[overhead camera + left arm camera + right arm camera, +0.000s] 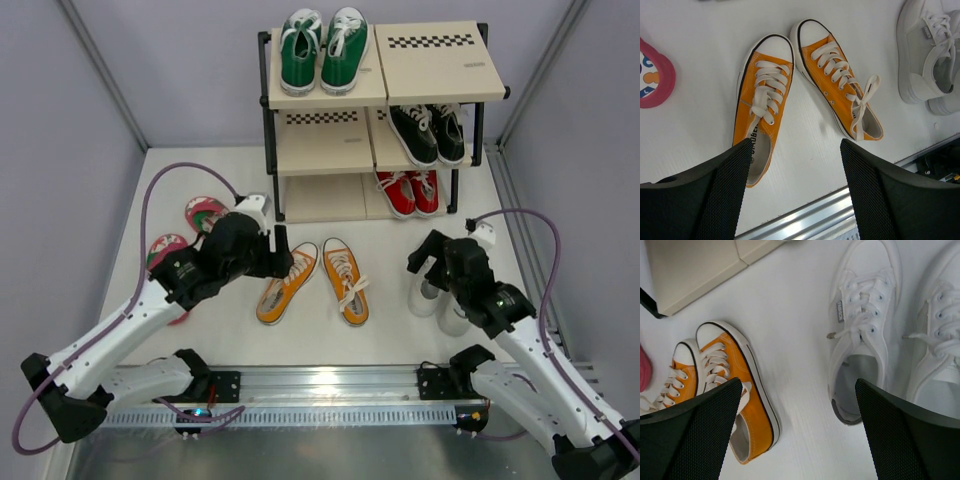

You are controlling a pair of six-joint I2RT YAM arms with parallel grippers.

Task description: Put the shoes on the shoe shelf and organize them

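1. The pink flip-flops [205,213] lie at the far left of the tabletop [320,340], partly hidden by the left arm.
2. The left pincer [796,145] hangs above the heel of the left orange shoe, its jaws spread wide and holding nothing.
3. The orange sneakers [346,280] lie mid-tabletop in front of the shoe shelf [330,140], toes close together and heels splayed apart.
4. The shelf stands at the back, with green sneakers [323,48] top left, black sneakers [428,132] middle right and red sneakers [408,190] bottom right.
5. The white sneakers [860,330] sit side by side right of the orange pair, under the right arm.
6. The right pincer [799,385] hovers over them, wide and empty.
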